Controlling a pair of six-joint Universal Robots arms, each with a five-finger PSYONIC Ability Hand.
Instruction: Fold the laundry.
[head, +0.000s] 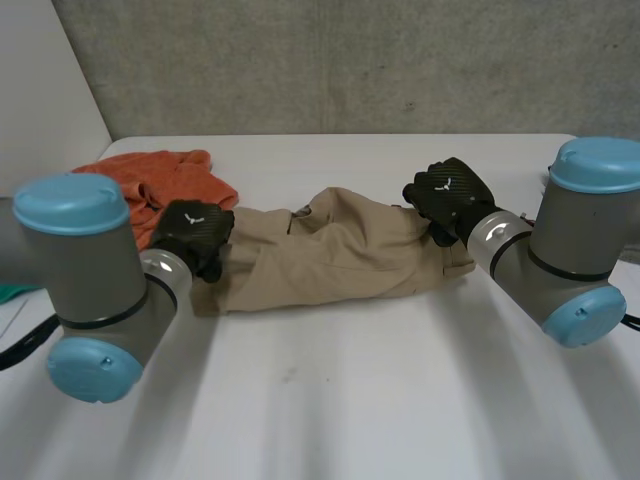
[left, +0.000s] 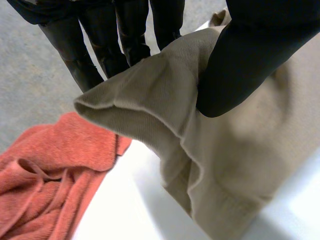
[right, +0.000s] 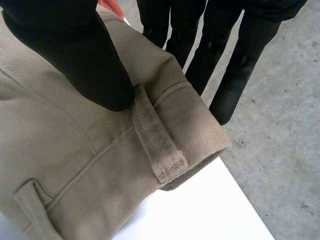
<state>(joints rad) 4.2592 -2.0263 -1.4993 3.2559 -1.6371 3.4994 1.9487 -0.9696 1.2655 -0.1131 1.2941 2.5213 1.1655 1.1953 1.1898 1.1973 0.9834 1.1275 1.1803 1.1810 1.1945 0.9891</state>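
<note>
The left hand (head: 195, 235), at centre left of the head view, pinches one end of the tan trousers (head: 335, 250). In its wrist view the thumb presses the near face of the cloth and the fingers (left: 85, 55) run straight down behind the hemmed edge. The right hand (head: 450, 195), at centre right, holds the other end at the waistband. There its thumb bears down just beside a belt loop (right: 160, 145), with the fingers (right: 230, 65) behind the fold. Between the two hands the trousers lie rumpled across the middle of the white table (head: 330, 400), whose lower half is bare. An orange garment (head: 165, 180) with a drawstring is heaped at the upper left, just beside the left hand. A scrap of green (head: 12, 292) shows at the left edge. Behind the table stands a grey concrete wall (head: 350, 60), with a white panel (head: 40, 80) in the upper left corner. In the right wrist view the grey speckled wall (right: 285, 125) lies beyond the table's edge.
</note>
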